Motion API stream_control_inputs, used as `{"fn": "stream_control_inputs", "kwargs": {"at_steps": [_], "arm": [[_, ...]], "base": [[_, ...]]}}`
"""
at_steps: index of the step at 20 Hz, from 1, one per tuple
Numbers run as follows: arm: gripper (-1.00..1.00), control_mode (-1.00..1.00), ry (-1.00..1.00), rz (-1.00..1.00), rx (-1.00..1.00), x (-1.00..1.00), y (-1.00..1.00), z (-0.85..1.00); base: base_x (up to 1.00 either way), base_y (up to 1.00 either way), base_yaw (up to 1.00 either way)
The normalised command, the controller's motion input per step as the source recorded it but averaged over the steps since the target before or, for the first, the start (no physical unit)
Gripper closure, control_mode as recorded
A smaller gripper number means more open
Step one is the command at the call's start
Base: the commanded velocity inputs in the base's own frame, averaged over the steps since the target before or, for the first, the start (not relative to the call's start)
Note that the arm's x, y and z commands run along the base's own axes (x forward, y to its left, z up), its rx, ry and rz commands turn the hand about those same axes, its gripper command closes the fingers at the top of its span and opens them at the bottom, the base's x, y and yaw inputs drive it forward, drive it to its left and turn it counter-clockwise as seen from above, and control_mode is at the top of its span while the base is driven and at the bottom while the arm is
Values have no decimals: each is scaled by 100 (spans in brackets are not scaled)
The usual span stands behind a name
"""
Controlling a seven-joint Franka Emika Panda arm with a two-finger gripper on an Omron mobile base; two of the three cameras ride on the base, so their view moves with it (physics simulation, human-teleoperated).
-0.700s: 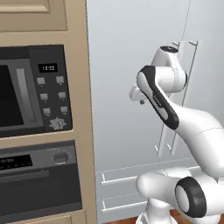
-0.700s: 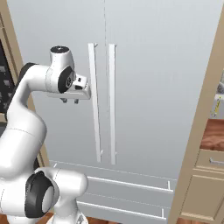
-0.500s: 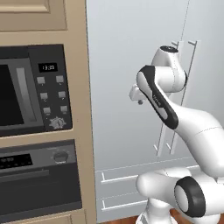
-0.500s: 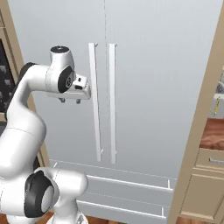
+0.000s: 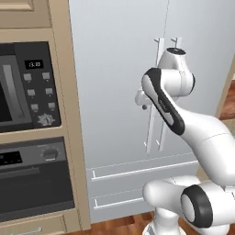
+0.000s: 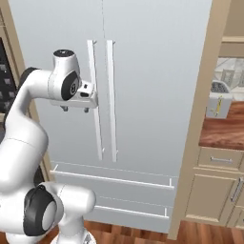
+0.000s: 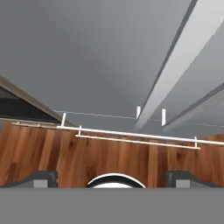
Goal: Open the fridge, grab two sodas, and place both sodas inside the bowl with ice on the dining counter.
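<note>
Two closed doors of the pale grey fridge (image 6: 157, 81) face me, their long vertical bar handles (image 6: 96, 100) side by side at the centre seam, two drawers (image 6: 114, 188) below. My fingers (image 6: 75, 109) point downward just left of the left-hand handle, apart from it. They stand spread wide and released, grasping nothing; my hand camera looks down the door to the wooden floor (image 7: 87, 162). Black built-in ovens (image 5: 27, 137) sit in tan cabinetry beside the fridge.

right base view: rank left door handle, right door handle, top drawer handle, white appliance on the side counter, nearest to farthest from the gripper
1. Left door handle, just right of the gripper, beside the hand.
2. Right door handle, one bar further right.
3. Top drawer handle, below, across the fridge front.
4. White appliance, far right on the side counter, past the cabinet panel.
</note>
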Motion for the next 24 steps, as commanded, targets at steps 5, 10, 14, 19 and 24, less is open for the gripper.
{"fn": "stream_control_inputs", "kwargs": {"at_steps": [5, 10, 14, 19, 24], "arm": [[-100, 100, 0, 0, 0, 0, 0, 0], [-100, 100, 0, 0, 0, 0, 0, 0], [-100, 100, 0, 0, 0, 0, 0, 0], [-100, -100, -7, 0, 0, 0, 0, 0], [-100, -100, -28, 0, -1, 27, -6, 0]], "base": [[-30, -58, -7], [-1, -21, -3], [0, 0, 0], [0, 0, 0], [0, 0, 0]]}}
